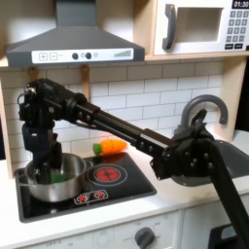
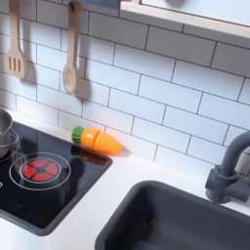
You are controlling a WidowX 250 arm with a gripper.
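In the first exterior view my black gripper (image 1: 44, 163) hangs down into a silver pot (image 1: 51, 188) on the left burner of the toy stove (image 1: 117, 185). A green object (image 1: 62, 178) lies inside the pot just to the right of the fingers; whether they touch it is hidden, and the jaws are too dark to read. An orange toy carrot (image 1: 113, 148) with a green top lies behind the stove against the tiled wall. In the second exterior view the carrot (image 2: 100, 141) rests beside the stove's back corner, and the pot's rim (image 2: 5, 132) shows at the left edge.
My arm (image 1: 126, 131) stretches diagonally across the stove from the right. A grey faucet (image 1: 204, 107) and a sink (image 2: 176, 220) sit right of the stove. A range hood (image 1: 73, 44) hangs overhead. Wooden utensils (image 2: 70, 59) hang on the wall. The red burner (image 2: 39, 169) is bare.
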